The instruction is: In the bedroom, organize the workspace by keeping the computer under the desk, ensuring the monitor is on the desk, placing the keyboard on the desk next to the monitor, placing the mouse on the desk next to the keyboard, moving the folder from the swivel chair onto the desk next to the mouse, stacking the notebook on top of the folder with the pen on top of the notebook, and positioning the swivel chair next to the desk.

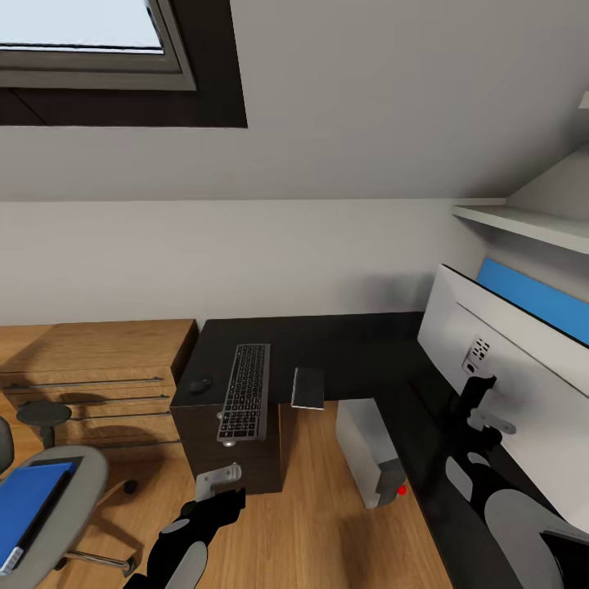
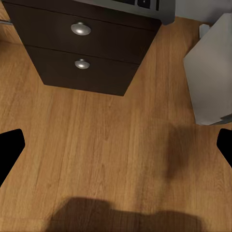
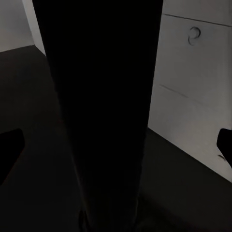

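Keyboard (image 1: 245,392) and mouse (image 1: 200,384) on black desk (image 1: 360,343), computer (image 1: 370,451) under it, monitor (image 1: 511,368) at right, right gripper (image 1: 477,395) spread around its stand (image 3: 99,116), left gripper (image 1: 219,483) released over floor (image 2: 116,159), folder (image 1: 29,503) on swivel chair (image 1: 82,483) near left

Desk (image 1: 360,343): keyboard (image 1: 245,391), mouse (image 1: 200,384), monitor (image 1: 499,360), grey square (image 1: 307,387).
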Motion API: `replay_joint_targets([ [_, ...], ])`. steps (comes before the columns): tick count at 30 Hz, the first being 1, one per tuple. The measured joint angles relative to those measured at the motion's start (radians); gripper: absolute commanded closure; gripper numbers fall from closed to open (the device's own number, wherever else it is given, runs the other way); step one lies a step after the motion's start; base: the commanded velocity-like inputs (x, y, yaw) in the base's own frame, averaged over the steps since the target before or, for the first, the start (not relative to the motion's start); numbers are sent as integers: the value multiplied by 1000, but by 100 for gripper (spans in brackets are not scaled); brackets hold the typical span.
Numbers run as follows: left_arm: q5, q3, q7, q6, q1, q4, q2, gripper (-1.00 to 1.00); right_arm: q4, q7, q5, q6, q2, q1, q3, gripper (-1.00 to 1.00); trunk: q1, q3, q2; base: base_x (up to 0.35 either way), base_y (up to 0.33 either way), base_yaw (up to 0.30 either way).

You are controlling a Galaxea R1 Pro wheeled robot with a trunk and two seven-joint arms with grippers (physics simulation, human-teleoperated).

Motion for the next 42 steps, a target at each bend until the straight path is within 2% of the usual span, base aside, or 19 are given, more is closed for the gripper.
replay_joint_targets([
  [10, 2, 0, 0, 0, 0, 0, 0, -100, 0, 0, 0, 0, 0, 0, -1, -100, 0, 0, 0, 151, 0, 0],
  [21, 2, 0, 0, 0, -1, 1, 0, -100, 0, 0, 0, 0, 0, 0, -1, -100, 0, 0, 0, 26, 0, 0],
  [22, 2, 0, 0, 0, 0, 1, 0, -100, 0, 0, 0, 0, 0, 0, -2, 100, 0, 0, 0, 2, 0, 0],
  [42, 2, 0, 0, 0, 0, 2, 0, -100, -2, 0, 3, 2, -1, 0, -2, 100, 0, 0, 0, 0, 0, 0],
])
